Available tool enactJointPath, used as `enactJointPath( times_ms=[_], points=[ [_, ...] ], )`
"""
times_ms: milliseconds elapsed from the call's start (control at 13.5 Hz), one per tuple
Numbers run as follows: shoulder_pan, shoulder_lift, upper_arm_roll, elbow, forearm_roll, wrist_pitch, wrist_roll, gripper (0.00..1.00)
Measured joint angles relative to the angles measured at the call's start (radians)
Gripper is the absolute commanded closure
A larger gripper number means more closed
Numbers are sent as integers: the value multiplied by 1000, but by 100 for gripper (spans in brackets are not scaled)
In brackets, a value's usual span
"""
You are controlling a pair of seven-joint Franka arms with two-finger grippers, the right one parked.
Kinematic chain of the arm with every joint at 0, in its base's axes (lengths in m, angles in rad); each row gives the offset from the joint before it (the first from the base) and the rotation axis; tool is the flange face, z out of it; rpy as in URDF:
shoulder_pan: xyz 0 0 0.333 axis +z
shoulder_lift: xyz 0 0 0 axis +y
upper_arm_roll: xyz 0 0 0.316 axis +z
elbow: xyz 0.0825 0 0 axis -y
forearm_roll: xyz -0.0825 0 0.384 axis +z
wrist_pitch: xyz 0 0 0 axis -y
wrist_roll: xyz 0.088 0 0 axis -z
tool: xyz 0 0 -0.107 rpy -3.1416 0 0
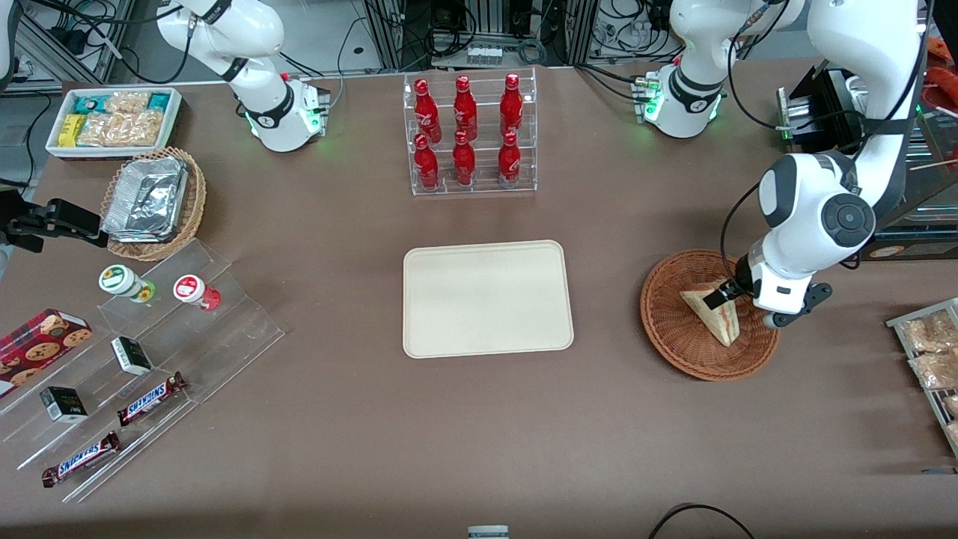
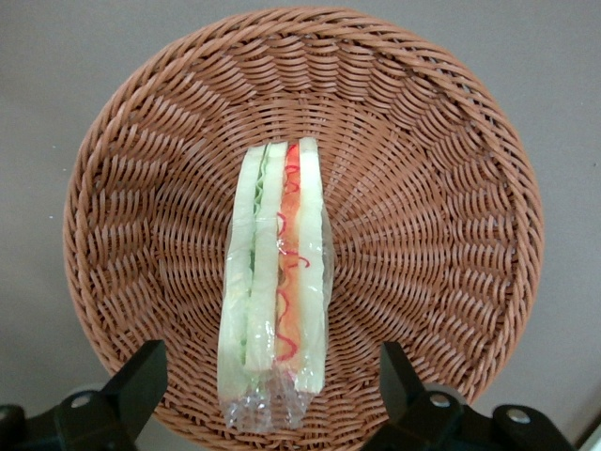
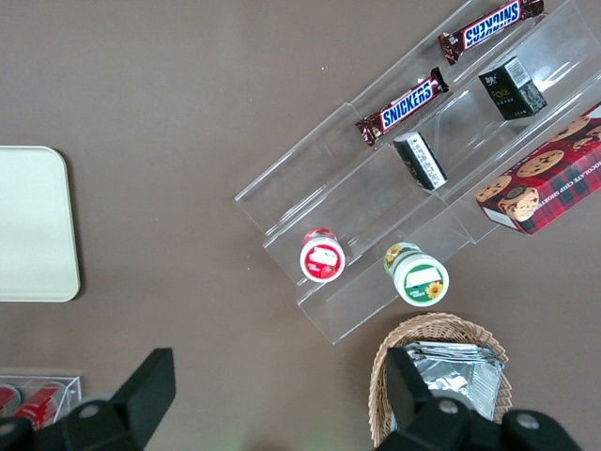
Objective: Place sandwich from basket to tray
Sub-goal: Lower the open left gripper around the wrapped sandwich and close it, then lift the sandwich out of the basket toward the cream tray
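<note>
The sandwich (image 1: pixel 715 318), a clear-wrapped wedge of pale bread with red, orange and green layers, lies in the round reddish-brown wicker basket (image 1: pixel 662 329) toward the working arm's end of the table. In the left wrist view the sandwich (image 2: pixel 274 282) stands on edge across the basket's floor (image 2: pixel 441 216). My left gripper (image 1: pixel 727 293) is low over the basket and open. Its two black fingers (image 2: pixel 141 381) are still above the sandwich, so the gripper (image 2: pixel 268 390) touches nothing. The cream-beige tray (image 1: pixel 486 251) lies flat at the table's middle.
A clear rack of red bottles (image 1: pixel 468 135) stands farther from the front camera than the tray. A tan basket of foil containers (image 1: pixel 153 198), a white snack bin (image 1: pixel 112 120) and clear steps with bars and cups (image 1: pixel 142 359) lie toward the parked arm's end. Snack packets (image 1: pixel 928 352) lie beside the basket.
</note>
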State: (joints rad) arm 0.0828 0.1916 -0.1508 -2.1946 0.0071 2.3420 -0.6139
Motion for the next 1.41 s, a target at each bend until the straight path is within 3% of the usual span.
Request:
enactJointPath(
  times_ms=[520, 595, 743, 818, 1041, 1412],
  points=[
    [-1, 61, 0, -14, 0, 37, -22, 2],
    [-1, 71, 0, -14, 0, 39, -23, 17],
    [-2, 85, 0, -14, 0, 43, -36, 70],
    [-2, 88, 0, -14, 0, 44, -48, 87],
    [-2, 87, 0, -12, 0, 44, -60, 100],
    [-8, 30, -12, 38, 1, -84, -56, 100]
  ],
)
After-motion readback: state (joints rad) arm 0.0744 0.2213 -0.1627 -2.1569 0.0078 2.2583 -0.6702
